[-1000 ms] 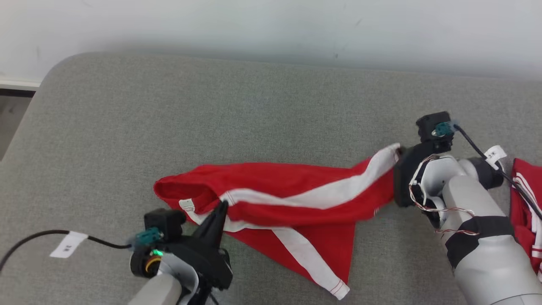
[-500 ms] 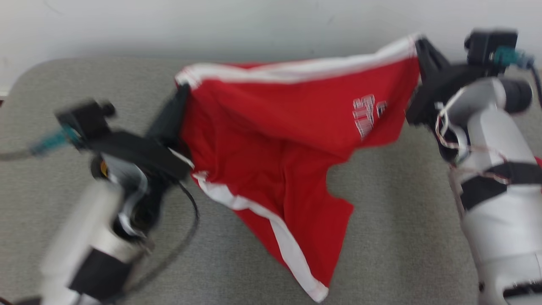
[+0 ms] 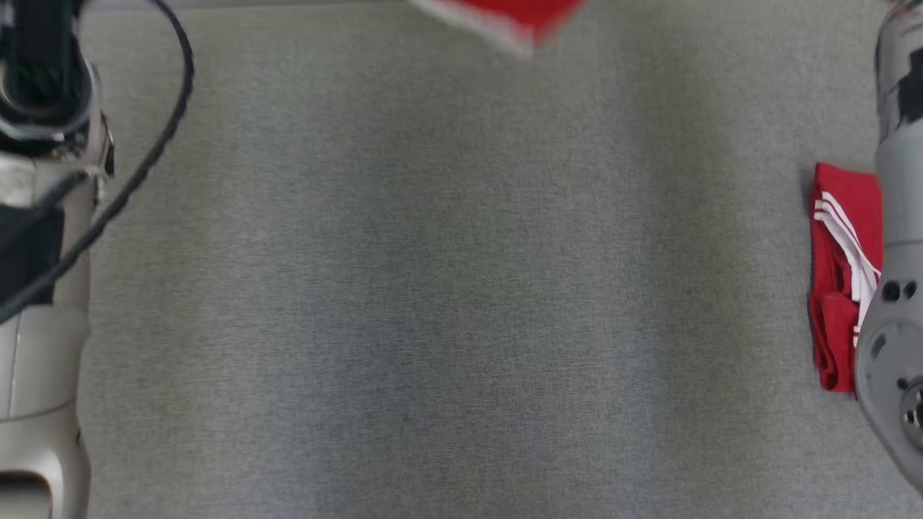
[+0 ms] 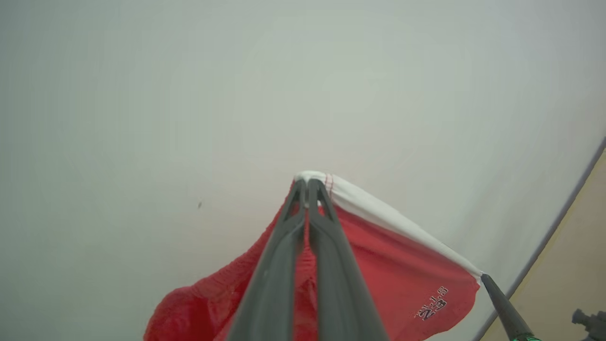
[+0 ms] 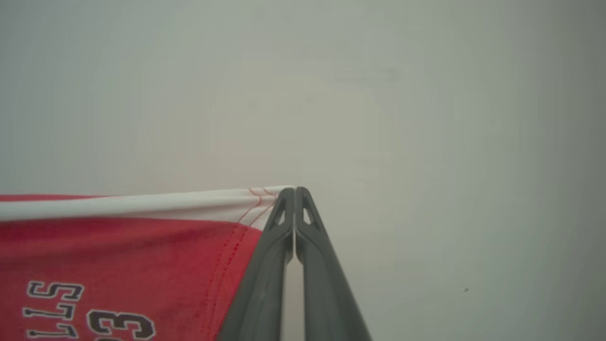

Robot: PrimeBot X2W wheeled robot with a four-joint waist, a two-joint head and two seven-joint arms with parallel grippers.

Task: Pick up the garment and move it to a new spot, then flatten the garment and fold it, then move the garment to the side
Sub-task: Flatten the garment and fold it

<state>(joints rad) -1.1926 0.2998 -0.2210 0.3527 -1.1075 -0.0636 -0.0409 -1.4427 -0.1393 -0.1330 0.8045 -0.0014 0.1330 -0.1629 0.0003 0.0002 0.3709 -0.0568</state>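
The garment is a pair of red shorts with white trim and dark lettering. It hangs stretched between my two grippers in front of a pale wall. In the left wrist view my left gripper (image 4: 307, 182) is shut on one white-edged corner of the garment (image 4: 402, 265). The tip of my other arm's finger (image 4: 504, 308) holds the far corner there. In the right wrist view my right gripper (image 5: 294, 190) is shut on the white hem of the garment (image 5: 142, 246). A blurred lower tip of the garment (image 3: 505, 18) shows at the head view's top edge.
The grey padded surface (image 3: 447, 288) spreads below. A second red garment with white stripes (image 3: 840, 288) lies folded at its right side, partly behind my right arm (image 3: 894, 324). My left arm (image 3: 40, 288) and its black cable run along the left edge.
Both arms have raised the garment off the grey surface and spread it in the air. The head view has shifted too, so the garment has left it except for a tip.
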